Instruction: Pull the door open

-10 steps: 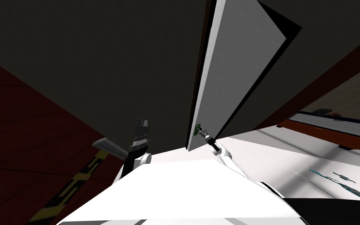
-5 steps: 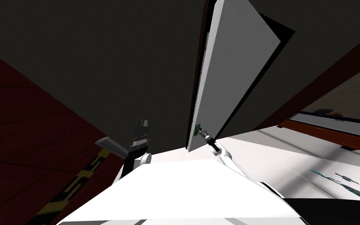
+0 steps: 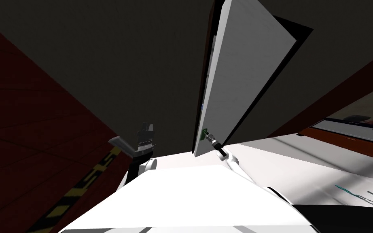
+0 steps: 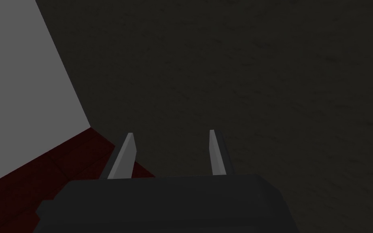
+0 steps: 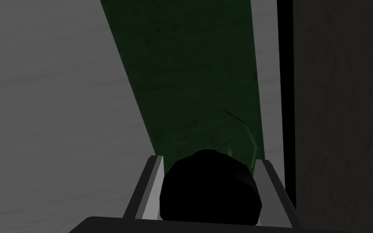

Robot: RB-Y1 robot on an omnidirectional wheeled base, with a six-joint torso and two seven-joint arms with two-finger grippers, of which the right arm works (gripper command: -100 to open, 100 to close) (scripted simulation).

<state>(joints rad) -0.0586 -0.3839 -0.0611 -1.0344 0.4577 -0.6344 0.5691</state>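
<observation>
A light grey door (image 3: 242, 68) stands ajar in a dark wall, swung toward me, with a black area beyond its far edge. Near its free edge is a dark green plate (image 3: 203, 134) (image 5: 189, 68) carrying a black round knob (image 5: 209, 186). My right gripper (image 3: 208, 136) (image 5: 210, 170) is shut on that knob, one finger pressed to each side. My left gripper (image 3: 145, 128) (image 4: 170, 135) is held up left of the door, facing the dark wall, open with nothing between its fingers.
A dark wall (image 3: 113, 68) runs left of the door. A dark red wall (image 3: 24, 133) with a yellow-and-black strip (image 3: 80, 186) lies to the left. A white floor (image 3: 323, 170) and a low reddish-brown unit (image 3: 351, 141) are on the right.
The whole head view has shifted, so my own base or torso has turned. The door's far edge has swung slightly and the gap at its free edge looks a little wider. Both grippers keep their poses.
</observation>
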